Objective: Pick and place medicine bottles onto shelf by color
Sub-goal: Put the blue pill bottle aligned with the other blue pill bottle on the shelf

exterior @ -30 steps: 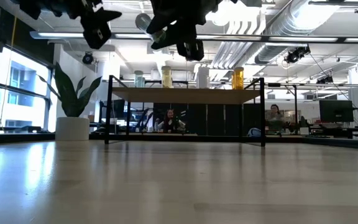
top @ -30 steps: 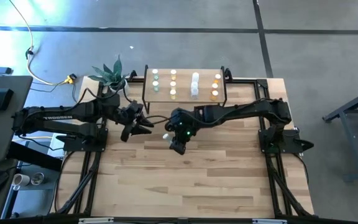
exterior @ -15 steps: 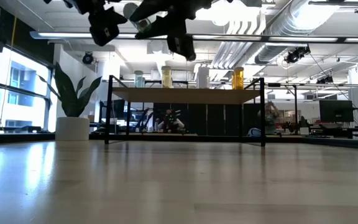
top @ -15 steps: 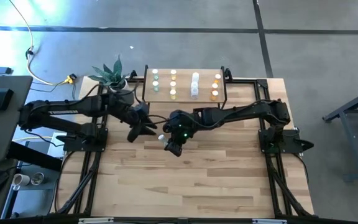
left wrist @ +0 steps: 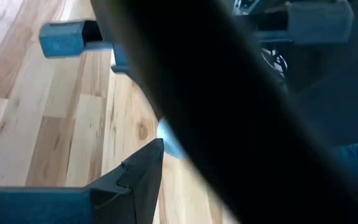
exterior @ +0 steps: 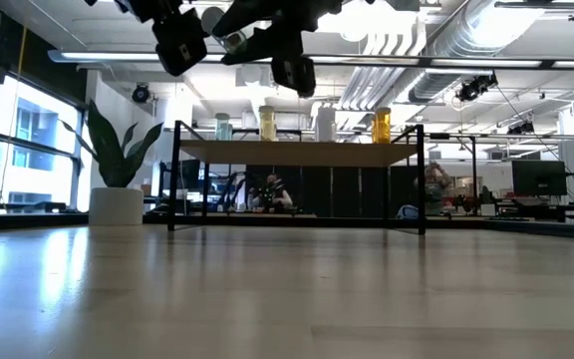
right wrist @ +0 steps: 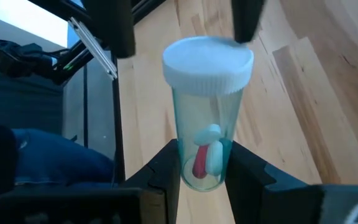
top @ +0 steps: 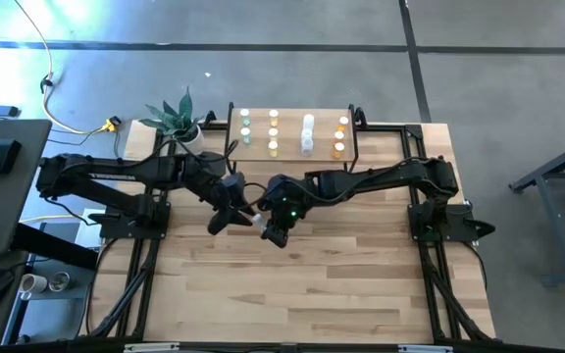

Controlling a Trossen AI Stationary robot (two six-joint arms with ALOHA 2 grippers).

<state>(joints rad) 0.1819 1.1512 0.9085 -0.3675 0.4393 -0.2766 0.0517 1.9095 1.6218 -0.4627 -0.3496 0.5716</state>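
One green bottle (right wrist: pixel 206 134) clamped in right gripper (right wrist: pixel 204 168), left gripper (top: pixel 226 208) just beside

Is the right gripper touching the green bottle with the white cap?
Touching. In the right wrist view, the right gripper has both fingers pressed against the sides of the green bottle.

You have a potted plant (top: pixel 175 118) at the table's (top: pixel 302 284) far left corner, a yellow cable (top: pixel 62 118) on the floor beyond.
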